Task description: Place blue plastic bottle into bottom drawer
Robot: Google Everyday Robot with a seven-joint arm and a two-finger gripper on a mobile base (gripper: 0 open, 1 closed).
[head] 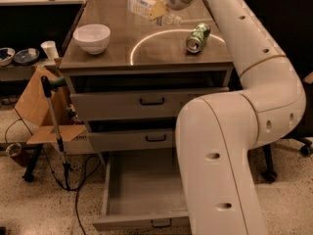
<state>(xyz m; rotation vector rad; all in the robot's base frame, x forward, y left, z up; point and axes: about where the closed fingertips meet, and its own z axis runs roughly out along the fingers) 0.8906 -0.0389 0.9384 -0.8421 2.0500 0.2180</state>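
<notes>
The blue plastic bottle (141, 5) has a pale blue-and-white label and hangs tilted above the back of the cabinet top (146, 53), its clear neck pointing down to the right. My gripper (159, 9) is shut on its middle. The bottom drawer (142, 223) is pulled fully out at floor level and nothing shows inside it. My white arm covers its right part.
A green drink can (198, 37) lies on its side on the cabinet top, right of the bottle. A white bowl (92, 37) stands at the left. The two upper drawers are slightly open. A cardboard box (34, 104), a cane (55, 121) and cables are on the left.
</notes>
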